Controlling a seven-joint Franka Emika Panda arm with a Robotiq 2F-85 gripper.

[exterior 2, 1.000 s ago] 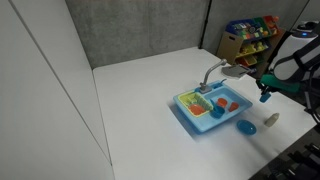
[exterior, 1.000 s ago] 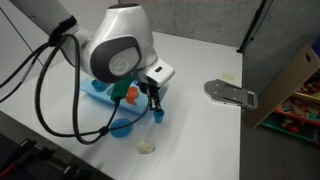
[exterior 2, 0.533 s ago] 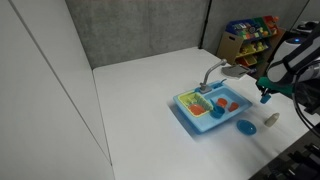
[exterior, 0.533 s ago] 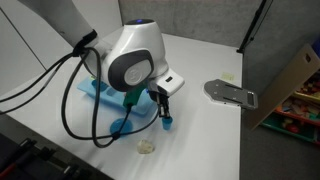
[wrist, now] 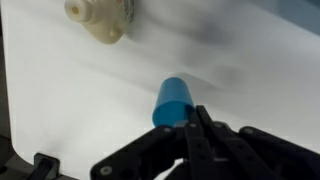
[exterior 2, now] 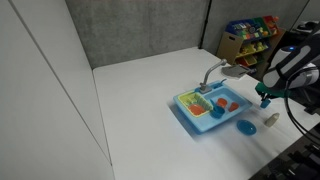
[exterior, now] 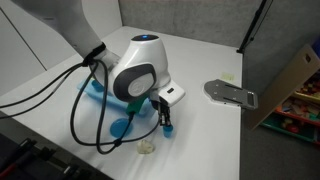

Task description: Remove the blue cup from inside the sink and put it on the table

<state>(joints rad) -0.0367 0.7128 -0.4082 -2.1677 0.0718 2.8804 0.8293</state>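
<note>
White table (exterior 2: 140, 110) (plain, wide); grey wall (exterior 2: 130, 30) behind.

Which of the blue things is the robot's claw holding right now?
The tiny blue cup, pinched in the gripper outside the sink. The flat blue disc lies free on the table.

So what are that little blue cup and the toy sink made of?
The cup, held in the gripper, looks like plastic: one even bright blue, smooth, with a soft sheen along its side. The sink also looks like moulded plastic, a uniform light blue, though it is too small in these views to be sure of its finish.
</note>
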